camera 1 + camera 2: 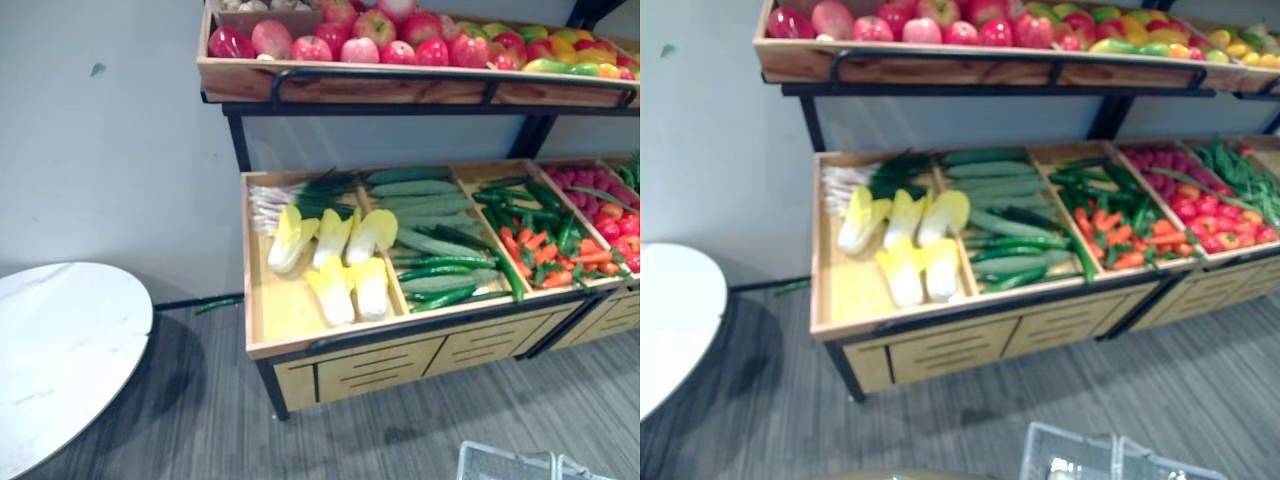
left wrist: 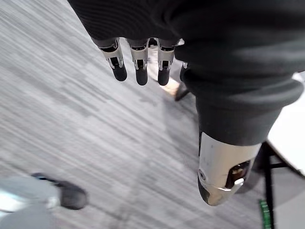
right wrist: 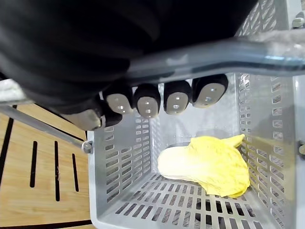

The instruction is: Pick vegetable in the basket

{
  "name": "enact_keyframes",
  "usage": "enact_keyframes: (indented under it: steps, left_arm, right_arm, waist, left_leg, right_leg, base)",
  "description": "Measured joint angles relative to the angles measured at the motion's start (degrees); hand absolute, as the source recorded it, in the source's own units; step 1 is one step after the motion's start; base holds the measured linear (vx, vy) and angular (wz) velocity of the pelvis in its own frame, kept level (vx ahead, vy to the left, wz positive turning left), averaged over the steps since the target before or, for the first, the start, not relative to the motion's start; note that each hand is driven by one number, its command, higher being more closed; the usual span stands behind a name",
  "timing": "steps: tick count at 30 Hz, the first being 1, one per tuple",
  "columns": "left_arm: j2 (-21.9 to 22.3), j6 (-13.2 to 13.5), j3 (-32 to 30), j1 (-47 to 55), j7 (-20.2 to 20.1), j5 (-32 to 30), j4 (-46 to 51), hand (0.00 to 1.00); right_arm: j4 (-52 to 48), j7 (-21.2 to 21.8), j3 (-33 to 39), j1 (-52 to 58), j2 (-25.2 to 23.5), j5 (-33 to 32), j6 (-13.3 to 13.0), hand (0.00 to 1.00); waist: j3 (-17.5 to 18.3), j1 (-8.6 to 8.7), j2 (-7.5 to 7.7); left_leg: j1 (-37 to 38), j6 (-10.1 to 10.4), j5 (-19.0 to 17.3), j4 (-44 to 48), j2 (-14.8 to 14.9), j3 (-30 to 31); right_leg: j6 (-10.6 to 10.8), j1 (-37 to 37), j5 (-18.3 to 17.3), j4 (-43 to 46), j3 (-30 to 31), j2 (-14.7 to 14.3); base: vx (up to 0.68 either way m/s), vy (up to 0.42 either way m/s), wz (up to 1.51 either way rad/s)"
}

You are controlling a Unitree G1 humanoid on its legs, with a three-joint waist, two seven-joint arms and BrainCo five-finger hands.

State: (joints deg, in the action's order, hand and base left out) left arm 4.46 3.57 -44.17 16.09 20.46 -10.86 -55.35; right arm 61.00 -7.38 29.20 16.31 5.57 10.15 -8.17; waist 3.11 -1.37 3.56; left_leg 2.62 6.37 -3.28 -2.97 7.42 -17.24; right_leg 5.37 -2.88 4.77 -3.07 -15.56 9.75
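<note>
A grey plastic basket hangs from my right hand, whose fingers are curled round its handle. One yellow-white cabbage lies on the basket's bottom. The basket's rim shows low in the left eye view, in front of the stand. Several more cabbages lie in the leftmost bin of the wooden stand, with scallions behind them. My left hand hangs over the grey floor, fingers straight and holding nothing.
Cucumbers fill the second bin, green peppers and carrots the third. An upper shelf holds apples. A round white table stands at the left. A green vegetable lies on the floor by the wall.
</note>
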Motion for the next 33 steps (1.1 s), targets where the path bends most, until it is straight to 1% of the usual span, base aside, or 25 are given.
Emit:
enact_keyframes:
  steps: [3,5,6,8,11,12,14,15,17,18,19,20,21,22,23,24,25,26,27,28,29,30,31,32,33]
  left_arm:
    - [-1.53,-0.35,4.63,-0.18,-1.99,-0.71,-2.55,0.00]
    - [-2.53,-0.16,8.61,-0.37,-2.97,-0.63,-4.04,0.00]
    - [-3.06,0.54,11.01,-0.84,-3.16,-0.65,-4.09,0.00]
    - [-3.86,1.20,13.26,-1.71,-3.07,-0.79,-4.41,0.00]
    - [-4.71,1.32,15.84,-3.05,-2.83,-0.68,-5.40,0.00]
    - [-4.71,1.32,15.92,-3.16,-2.85,-0.67,-5.34,0.00]
    - [-5.33,1.30,17.30,-4.57,-2.89,-0.63,-5.16,0.00]
    - [-5.33,1.28,17.54,-4.84,-2.93,-0.62,-5.20,0.00]
    - [-5.73,0.98,18.45,-5.82,-3.11,-0.71,-6.36,0.00]
    - [-5.79,0.78,18.80,-5.79,-3.09,-0.82,-6.36,0.00]
    - [-5.93,0.72,19.99,-5.71,-2.99,-1.36,-6.30,0.00]
    - [-5.92,0.72,20.78,-5.73,-3.05,-1.82,-6.30,0.00]
    - [-5.29,0.84,21.62,-5.58,-3.19,-1.92,-6.22,0.00]
    - [-5.39,1.08,22.32,-5.68,-3.28,-2.63,-5.28,0.00]
    - [-5.88,1.54,23.08,-5.51,-3.36,-3.70,-4.48,0.00]
    - [-6.57,1.88,23.63,-5.63,-3.49,-4.06,-3.56,0.00]
    - [-6.66,1.90,23.67,-5.59,-3.53,-4.06,-3.53,0.00]
    - [-7.00,1.95,23.75,-5.55,-3.88,-4.07,-3.61,0.00]
    - [-7.40,1.90,23.79,-5.64,-4.13,-4.06,-3.69,0.00]
    - [-7.84,1.86,23.81,-5.88,-4.29,-4.06,-3.98,0.00]
    - [-8.39,1.25,24.00,-6.46,-4.60,-4.01,-4.22,0.00]
    - [-8.57,1.19,24.27,-7.61,-4.83,-3.96,-5.58,0.00]
    - [-8.53,1.20,24.33,-7.94,-4.96,-3.94,-5.83,0.00]
    - [-8.39,1.33,24.79,-8.39,-5.12,-3.93,-5.70,0.00]
    - [-7.94,1.39,24.75,-8.94,-5.11,-3.92,-5.73,0.00]
  right_arm:
    - [2.26,-0.99,-2.63,-1.13,0.83,-0.17,-0.05,1.00]
    - [2.86,-1.04,-4.56,-1.72,1.68,-0.27,-0.08,1.00]
    - [2.92,-1.10,-6.36,-2.29,2.42,-0.32,-0.12,1.00]
    - [2.94,-1.15,-7.51,-2.63,2.82,-0.49,-0.23,1.00]
    - [3.46,-1.25,-8.30,-2.83,3.02,-1.15,-0.26,1.00]
    - [3.65,-1.28,-8.25,-2.99,3.03,-1.22,-0.27,1.00]
    - [4.07,-1.52,-7.10,-4.40,3.19,-2.26,-0.78,1.00]
    - [4.00,-1.58,-6.92,-4.61,3.29,-2.66,-0.89,1.00]
    - [2.23,-1.60,-4.81,-5.14,3.12,-3.47,-1.42,1.00]
    - [1.74,-1.61,-4.76,-5.14,3.01,-3.47,-1.58,1.00]
    - [0.49,-1.61,-4.78,-5.14,2.73,-3.48,-1.87,1.00]
    - [-0.99,-1.60,-4.84,-5.15,2.43,-3.50,-1.84,1.00]
    - [-2.11,-1.50,-4.97,-5.30,2.36,-3.49,-1.78,1.00]
    - [-2.87,-1.32,-4.82,-5.56,1.95,-3.52,-1.82,1.00]
    - [-2.89,-1.34,-4.77,-5.77,1.27,-4.12,-1.82,1.00]
    - [-2.04,-1.99,-4.76,-5.82,0.80,-5.16,-1.76,1.00]
    - [-1.93,-2.06,-4.77,-5.79,0.79,-5.42,-1.70,1.00]
    - [-1.71,-2.14,-4.81,-5.39,0.84,-5.69,-1.43,1.00]
    - [-1.20,-2.16,-4.79,-5.33,0.85,-5.57,-1.20,1.00]
    - [-0.61,-2.16,-4.71,-5.17,0.79,-5.56,-1.21,1.00]
    - [0.31,-2.16,-4.02,-4.86,0.50,-5.55,-1.11,1.00]
    - [1.30,-2.13,-2.98,-4.54,0.46,-5.57,-0.49,1.00]
    - [2.04,-2.10,-2.55,-4.63,0.52,-5.58,-0.46,1.00]
    - [3.46,-2.05,-1.95,-5.40,0.51,-5.60,0.18,1.00]
    - [3.83,-2.03,-1.77,-5.97,0.65,-5.62,0.43,1.00]
  waist:
    - [-0.05,0.35,-0.61]
    - [-0.06,0.71,-0.98]
    - [-0.09,1.06,-1.22]
    - [-0.19,1.41,-1.40]
    - [-1.05,1.41,-1.43]
    - [-1.47,1.38,-1.39]
    - [-5.02,1.68,-1.42]
    - [-5.68,1.66,-1.65]
    - [-6.69,1.91,-1.38]
    - [-6.84,1.96,-1.32]
    - [-7.10,1.92,-1.52]
    - [-7.14,2.03,-1.96]
    - [-7.20,1.84,-4.14]
    - [-7.72,2.30,-4.46]
    - [-7.90,2.77,-3.62]
    - [-8.44,2.76,-2.82]
    - [-8.49,2.76,-2.64]
    - [-8.45,2.63,-2.16]
    - [-8.56,2.61,-1.60]
    - [-8.93,2.91,-1.11]
    - [-9.19,2.92,-0.11]
    - [-9.69,2.91,-0.04]
    - [-9.40,2.89,-0.45]
    - [-9.36,2.79,-0.57]
    - [-9.43,2.71,-1.44]
  left_leg:
    - [0.28,0.51,0.36,-0.02,0.27,-0.18]
    - [0.60,0.25,0.54,0.02,0.35,-0.66]
    - [0.65,0.25,0.53,0.09,0.34,-0.76]
    - [0.81,0.24,0.53,0.10,0.32,-0.75]
    - [2.23,0.27,0.07,0.51,0.39,-0.78]
    - [2.11,0.20,-0.55,1.52,0.51,-0.83]
    - [-0.54,-0.09,-5.98,11.72,2.21,-0.78]
    - [-1.43,-0.18,-7.08,13.81,2.53,-0.98]
    - [-2.48,-0.64,-9.59,18.19,3.23,-4.76]
    - [-2.49,-0.74,-10.09,18.57,3.48,-6.17]
    - [-2.39,-0.63,-11.28,19.32,4.61,-9.82]
    - [-1.93,-0.97,-12.07,19.50,5.75,-13.10]
    - [-1.52,-2.53,-11.10,19.06,7.71,-17.36]
    - [-1.35,-2.55,-9.92,18.62,9.38,-21.81]
    - [-0.86,-2.51,-8.75,16.88,9.18,-24.56]
    - [1.32,-2.34,-6.67,14.26,9.19,-29.60]
    - [1.65,-2.24,-6.42,13.92,9.22,-30.57]
    - [2.45,-2.15,-5.86,13.85,9.80,-34.46]
    - [3.01,-1.84,-5.53,14.41,10.43,-37.64]
    - [3.90,-1.48,-4.95,14.14,10.30,-39.51]
    - [5.53,-0.98,-4.03,14.01,9.96,-42.17]
    - [6.52,-1.20,-3.42,11.67,8.97,-43.28]
    - [6.44,-1.63,-3.13,9.90,8.18,-42.96]
    - [6.21,-2.48,-2.13,6.92,6.91,-41.73]
    - [5.98,-2.19,-1.56,6.63,7.34,-42.00]
  right_leg:
    - [0.33,0.01,0.24,-0.36,0.54,-1.05]
    - [0.44,0.13,0.35,-0.68,1.16,-1.36]
    - [0.52,0.14,0.40,-0.86,1.36,-1.43]
    - [0.57,0.14,0.44,-0.87,1.41,-1.45]
    - [0.61,1.20,0.40,-0.69,1.78,-1.56]
    - [0.65,1.25,0.20,-0.24,1.94,-1.51]
    - [1.01,-0.13,-2.28,5.52,2.75,-0.96]
    - [1.09,-1.16,-2.90,7.29,3.36,-0.83]
    - [1.82,-4.58,-2.80,11.22,7.75,-0.67]
    - [2.12,-5.49,-2.10,11.52,9.26,-0.86]
    - [2.10,-7.33,0.82,11.40,12.08,-2.04]
    - [2.49,-8.51,5.30,9.60,13.40,-3.61]
    - [2.15,-8.98,10.75,5.80,13.88,-5.21]
    - [-0.70,-10.40,9.74,9.35,7.94,-5.87]
    - [-4.91,-12.13,3.83,16.99,1.08,-3.96]
    - [-7.04,-11.63,-3.44,26.15,-9.22,-0.18]
    - [-6.84,-11.37,-4.24,27.32,-10.81,0.54]
    - [-6.29,-9.59,-6.80,30.59,-15.82,3.30]
    - [-5.97,-9.11,-8.64,32.98,-17.66,5.44]
    - [-6.30,-8.65,-9.88,33.45,-18.31,6.55]
    - [-6.80,-8.81,-11.47,32.65,-18.59,6.14]
    - [-6.76,-7.73,-11.56,28.59,-17.54,3.16]
    - [-6.63,-7.16,-11.51,25.19,-16.09,1.35]
    - [-5.78,-5.46,-11.88,17.44,-13.33,-1.67]
    - [-5.16,-5.70,-12.19,15.12,-12.46,-2.97]
  base:
    - [0.06,-0.027,-0.06]
    - [0.06,-0.019,-0.15]
    - [0.04,-0.015,-0.12]
    - [0.02,-0.007,-0.03]
    - [0.05,-0.009,-0.06]
    - [0.00,0.008,-0.09]
    - [-0.07,0.022,-0.14]
    - [-0.12,0.047,-0.31]
    - [-0.09,0.084,-0.73]
    - [-0.13,0.081,-1.26]
    - [-0.22,0.086,-1.42]
    - [-0.25,0.098,-1.82]
    - [-0.32,0.121,-1.82]
    - [-0.24,0.087,-1.71]
    - [-0.23,0.068,-1.88]
    - [-0.11,0.021,-1.41]
    - [-0.09,-0.015,-1.68]
    - [-0.06,-0.086,-1.52]
    - [-0.05,-0.128,-1.62]
    - [-0.03,-0.205,-1.45]
    - [-0.10,-0.283,-1.30]
    - [-0.10,-0.240,-1.24]
    - [-0.22,-0.290,-1.20]
    - [-0.13,-0.150,-1.00]
    - [-0.19,-0.215,-1.08]
